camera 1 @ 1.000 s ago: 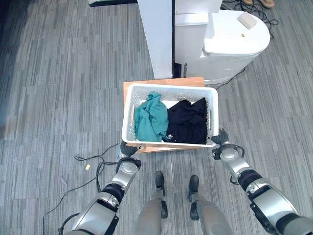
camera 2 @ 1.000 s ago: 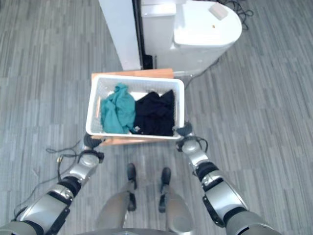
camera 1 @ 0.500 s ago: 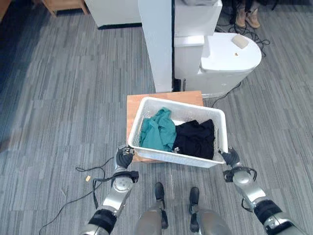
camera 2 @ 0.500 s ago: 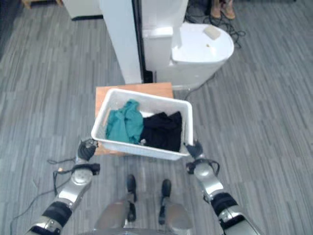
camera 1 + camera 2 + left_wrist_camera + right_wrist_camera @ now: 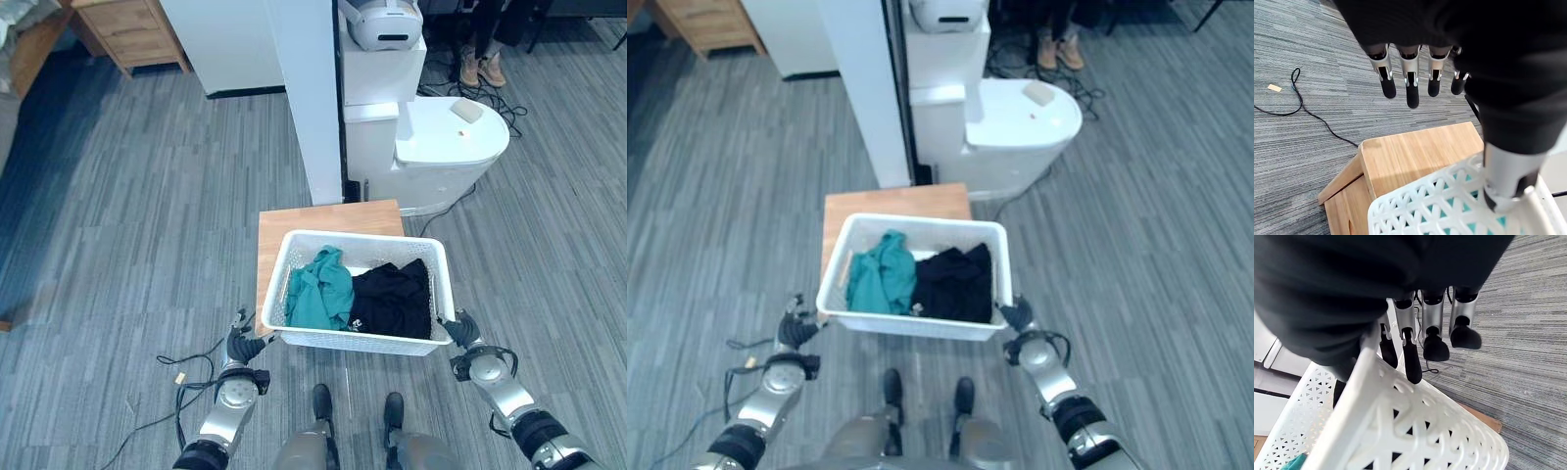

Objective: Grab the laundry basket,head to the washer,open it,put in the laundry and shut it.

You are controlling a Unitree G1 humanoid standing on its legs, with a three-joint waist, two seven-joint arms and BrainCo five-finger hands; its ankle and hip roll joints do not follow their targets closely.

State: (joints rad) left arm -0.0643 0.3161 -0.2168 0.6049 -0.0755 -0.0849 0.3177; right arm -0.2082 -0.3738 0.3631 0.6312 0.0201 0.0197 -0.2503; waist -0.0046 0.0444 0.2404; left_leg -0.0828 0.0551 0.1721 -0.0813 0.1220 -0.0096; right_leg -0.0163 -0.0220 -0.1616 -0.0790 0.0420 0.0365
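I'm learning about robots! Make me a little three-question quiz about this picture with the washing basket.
1. True or false: the laundry basket holds a teal garment and a black garment.
2. What lies under the far part of the basket? A) a wooden stand B) a blue chair C) a red rug
3. Fill in the blank: the left hand and right hand are at the basket's two near ______.

Key:
1. True. The teal one lies on the robot's left, the black one on its right.
2. A. The wooden stand shows beyond and beside the basket.
3. Corners. Each hand meets the rim at one near corner.
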